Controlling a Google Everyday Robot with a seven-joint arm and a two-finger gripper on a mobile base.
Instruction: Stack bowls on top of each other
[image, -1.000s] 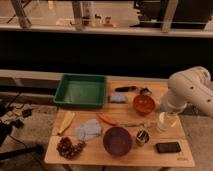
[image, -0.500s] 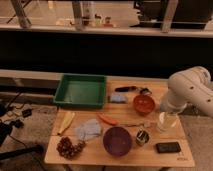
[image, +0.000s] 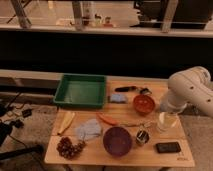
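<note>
I am watching the white arm (image: 192, 90) reaching in from the right, and its gripper (image: 166, 122) is hanging well above the right end of the wooden table (image: 120, 157). Its fingers are standing apart and are clamping nothing; neither bowl is touching them.

The orange-red bowl (image: 144, 103) is sitting just left of the gripper and a little farther back, upright on the table. The purple bowl (image: 117, 140) is sitting farther left of the gripper and nearer the front edge, apart from the orange-red one, so I am seeing the two unstacked. A small metal cup (image: 142, 137) is standing between the purple bowl and the gripper, just beside the purple bowl's rim. A flat black object (image: 167, 147) is lying directly in front of the gripper, near the table's front edge. Well to the gripper's left, a green tray (image: 80, 91) is occupying the back corner, with a blue cloth (image: 89, 130) lying in front of it.
</note>
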